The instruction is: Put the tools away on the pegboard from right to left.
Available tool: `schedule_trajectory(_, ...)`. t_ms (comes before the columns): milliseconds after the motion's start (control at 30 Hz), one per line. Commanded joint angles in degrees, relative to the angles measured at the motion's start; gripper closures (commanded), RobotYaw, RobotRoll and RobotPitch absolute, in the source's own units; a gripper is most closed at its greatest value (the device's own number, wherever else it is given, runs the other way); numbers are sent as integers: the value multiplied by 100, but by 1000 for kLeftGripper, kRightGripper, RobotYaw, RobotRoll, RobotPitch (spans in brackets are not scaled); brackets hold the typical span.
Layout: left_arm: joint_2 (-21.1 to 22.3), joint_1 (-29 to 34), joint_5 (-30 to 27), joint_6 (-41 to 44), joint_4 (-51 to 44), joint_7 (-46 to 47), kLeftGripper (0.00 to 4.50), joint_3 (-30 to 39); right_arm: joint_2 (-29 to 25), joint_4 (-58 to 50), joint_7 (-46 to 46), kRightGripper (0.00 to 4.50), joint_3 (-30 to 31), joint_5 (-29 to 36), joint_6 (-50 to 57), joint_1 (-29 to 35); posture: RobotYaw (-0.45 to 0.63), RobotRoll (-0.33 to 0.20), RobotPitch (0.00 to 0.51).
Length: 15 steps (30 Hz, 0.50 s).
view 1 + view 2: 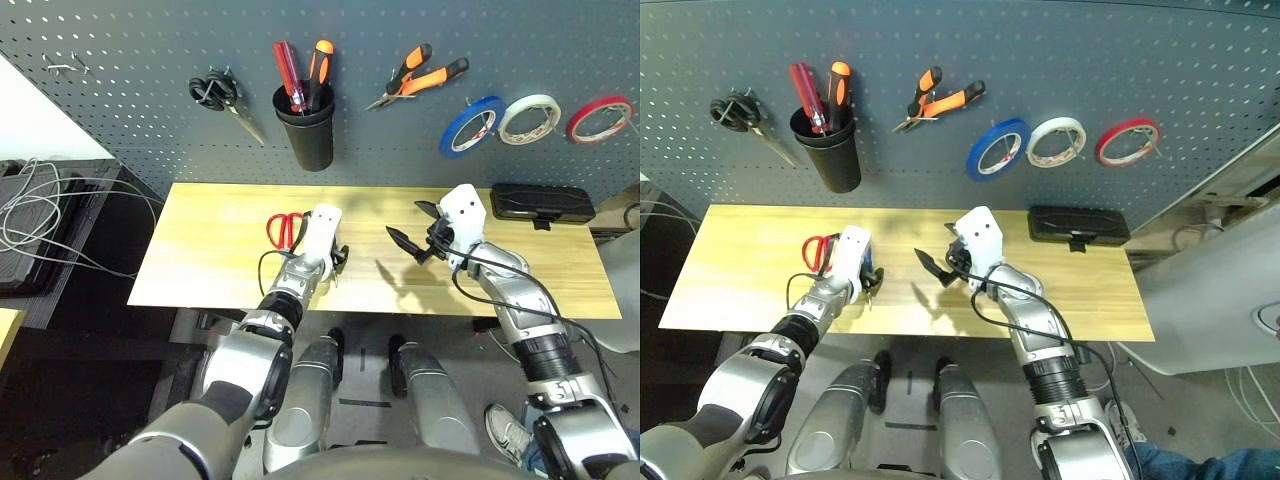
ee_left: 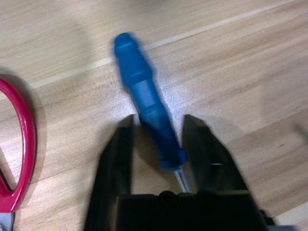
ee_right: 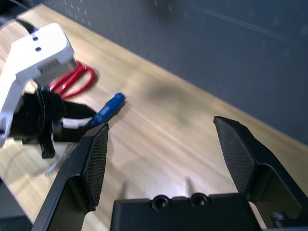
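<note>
On the wooden table [image 1: 200, 270], the left gripper [image 2: 158, 144] sat low over the blue-handled screwdriver [image 2: 144, 98], fingers [image 2: 118, 154] straddling the handle's lower end with narrow gaps either side; contact unclear, tool flat on the wood. Red-handled scissors [image 1: 283, 229] lay just beside it, toward the robot's left. Right gripper [image 3: 163, 154] hovered above the table, spread wide and empty, well apart from both tools.

On the pegboard [image 1: 120, 120]: blue tape roll [image 1: 471, 126] on a hook, white tape roll [image 1: 528, 118] and red tape roll [image 1: 598, 118] to its right, orange-and-black pliers [image 1: 420, 76] hung near the middle, black cup [image 1: 306, 125] with two screwdrivers in it, black-handled scissors [image 1: 222, 98] at far left. A black case [image 1: 541, 204] rested on the table's far right edge. Cables [image 1: 40, 215] trailed off to the left.
</note>
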Motion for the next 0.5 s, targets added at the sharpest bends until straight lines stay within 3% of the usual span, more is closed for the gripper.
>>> schedule_trajectory(33, -6, 102, -4, 33, 156, 83, 3610, 77, 18, 88, 190, 0, 30, 203, 574, -31, 16, 0, 273)
schedule_trajectory(67, 5, 104, -15, 2, 126, 112, 3899, 100, 29, 103, 209, 0, 25, 233, 644, -52, 20, 0, 272)
schedule_trajectory(200, 164, 216, -42, -370, -317, 260, 3961, 178, 67, 96, 315, 0, -21, 397, 885, -158, 43, 0, 266)
schedule_trajectory(333, 443, 861, 96, -989, -1885, -184, 3961, -107, -84, -50, 621, 0, 4, 509, 949, -290, 65, 0, 265)
schedule_trajectory(500, 585, 1697, -184, -1008, -3892, -649, 3961, -158, -203, -167, 923, 0, -41, 618, 641, -437, 81, 0, 261)
